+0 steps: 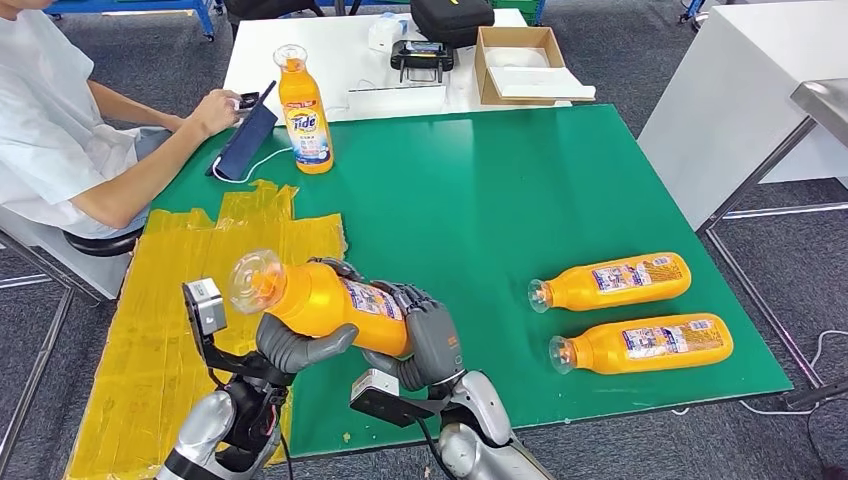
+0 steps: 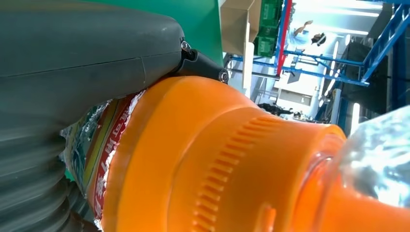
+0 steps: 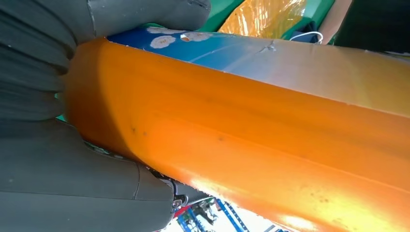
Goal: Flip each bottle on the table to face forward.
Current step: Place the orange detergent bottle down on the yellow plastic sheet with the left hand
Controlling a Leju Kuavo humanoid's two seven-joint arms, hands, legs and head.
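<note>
An orange detergent bottle (image 1: 325, 300) is gripped by both the left robot hand (image 1: 300, 345) and right robot hand (image 1: 425, 335), raised off the green bench (image 1: 500, 190). Two more bottles (image 1: 610, 282) (image 1: 645, 343) are laid flat at 3 o'clock.

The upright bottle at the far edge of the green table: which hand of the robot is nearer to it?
Left. The left hand holds the lifted bottle on the upright bottle's side; the right hand grips the same bottle's base, farther right.
</note>
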